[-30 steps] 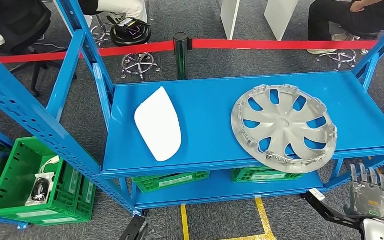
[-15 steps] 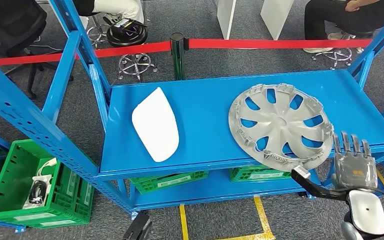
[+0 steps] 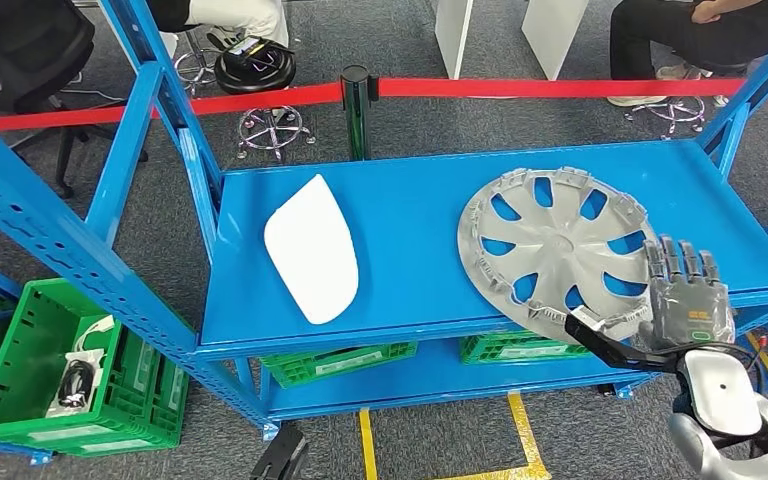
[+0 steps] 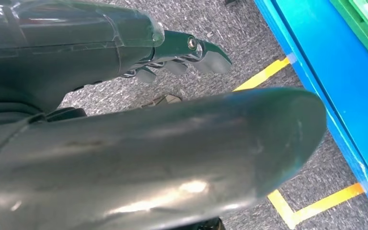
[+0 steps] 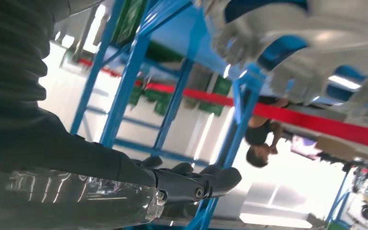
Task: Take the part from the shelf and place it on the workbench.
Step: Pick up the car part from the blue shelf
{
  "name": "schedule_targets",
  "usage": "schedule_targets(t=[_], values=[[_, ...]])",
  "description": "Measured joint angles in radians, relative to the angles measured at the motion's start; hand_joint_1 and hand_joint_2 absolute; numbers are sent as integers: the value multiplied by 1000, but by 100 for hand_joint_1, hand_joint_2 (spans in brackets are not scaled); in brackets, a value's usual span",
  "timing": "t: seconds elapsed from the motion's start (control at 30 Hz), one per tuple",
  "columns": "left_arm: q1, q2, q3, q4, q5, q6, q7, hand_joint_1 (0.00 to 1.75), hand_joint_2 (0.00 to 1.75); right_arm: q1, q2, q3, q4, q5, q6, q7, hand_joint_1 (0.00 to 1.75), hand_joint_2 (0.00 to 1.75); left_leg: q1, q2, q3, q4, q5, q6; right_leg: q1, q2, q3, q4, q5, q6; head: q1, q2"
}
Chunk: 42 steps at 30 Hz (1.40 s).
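A silver wheel cover point(image 3: 558, 250) lies flat on the right half of the blue shelf point(image 3: 410, 205), its near rim hanging over the front edge. A white curved panel point(image 3: 310, 245) lies on the left half. My right hand point(image 3: 687, 298) is at the cover's near right rim, fingers point(image 3: 675, 262) straight and apart over the rim, thumb point(image 3: 590, 333) reaching over the overhanging edge; it holds nothing. In the right wrist view the cover point(image 5: 316, 43) sits just beyond that hand point(image 5: 100, 182). My left hand point(image 4: 86, 57) hangs over the grey carpet beside the shelf's base, holding nothing.
Green crates sit on the lower shelf point(image 3: 340, 360) and on the rack at the left point(image 3: 40, 370). Blue uprights point(image 3: 160, 100) frame the shelf. Behind it runs a red barrier tape point(image 3: 560, 88) on a black post point(image 3: 360, 100), with seated people beyond. Yellow tape point(image 3: 525, 420) marks the floor.
My right hand has risen from below the shelf's front edge to the wheel cover's near right rim and shifted slightly left. The cover and the panel have stayed put.
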Motion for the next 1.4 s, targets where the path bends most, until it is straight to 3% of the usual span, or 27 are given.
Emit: schedule_targets(t=[0.3, 0.9, 1.4], values=[[-3, 0, 0, 0, -13, 0, 8, 0, 0, 3, -32, 1, 66, -135, -41, -59, 0, 175, 0, -14, -1, 0, 0, 0, 0, -5, 0, 0, 0, 0, 0, 0], [-3, -2, -1, 0, -41, 1, 37, 0, 0, 23, -16, 40, 139, -142, -106, -76, 0, 175, 0, -14, -1, 0, 0, 0, 0, -6, 1, 0, -1, 1, 0, 0], [-4, -17, -10, 0, -69, -8, 52, 0, 0, 11, 29, 96, 186, -111, -93, -117, 0, 175, 0, -7, -1, 0, 0, 0, 0, -6, 1, 0, -1, 1, 0, 0]])
